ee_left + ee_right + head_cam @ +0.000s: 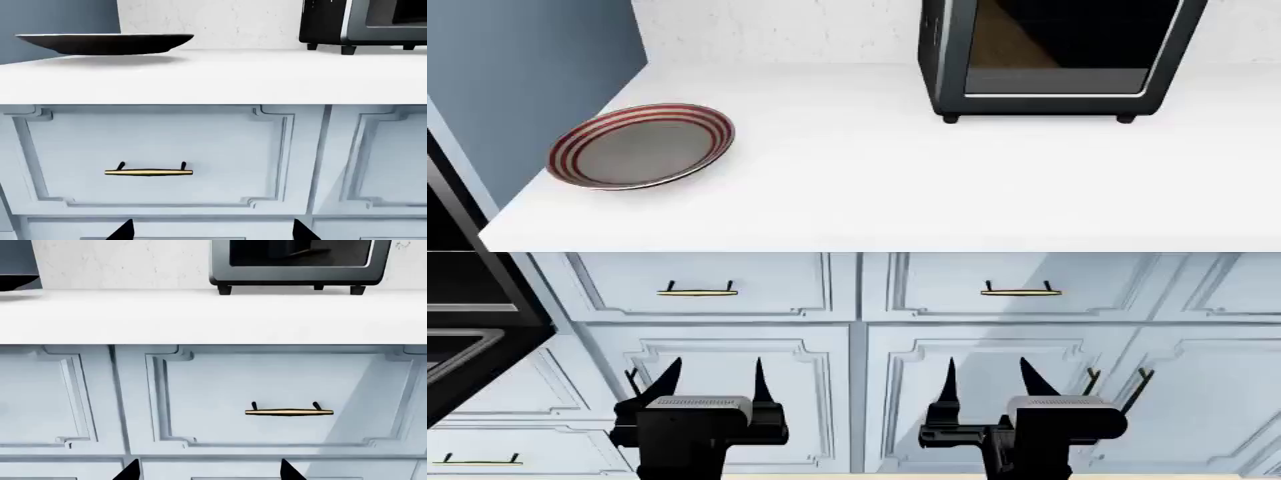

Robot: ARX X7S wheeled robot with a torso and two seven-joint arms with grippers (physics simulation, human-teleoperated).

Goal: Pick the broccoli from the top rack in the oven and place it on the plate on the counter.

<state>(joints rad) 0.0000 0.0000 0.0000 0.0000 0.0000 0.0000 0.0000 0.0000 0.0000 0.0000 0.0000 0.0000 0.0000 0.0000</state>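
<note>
Two grippers of mine, left [710, 378] and right [990, 377], spread empty before panelled drawers; ringed round plate [641, 145] beyond left, glossy black box [1054, 58] beyond right, smooth white counter [881, 190].

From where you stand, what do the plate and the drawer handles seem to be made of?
The plate looks like glazed ceramic: smooth grey centre, crisp red-and-white rings. The drawer handles look like polished brass on dark posts, with a golden sheen. As a simulator render, both are guesses.

Head camera looks down and forward from above over the bench [868, 190]. Both wrist cameras sit low and near, facing the cabinet drawers level-on. All views share the bench front edge; left wrist and head views share the plate [103, 42].
</note>
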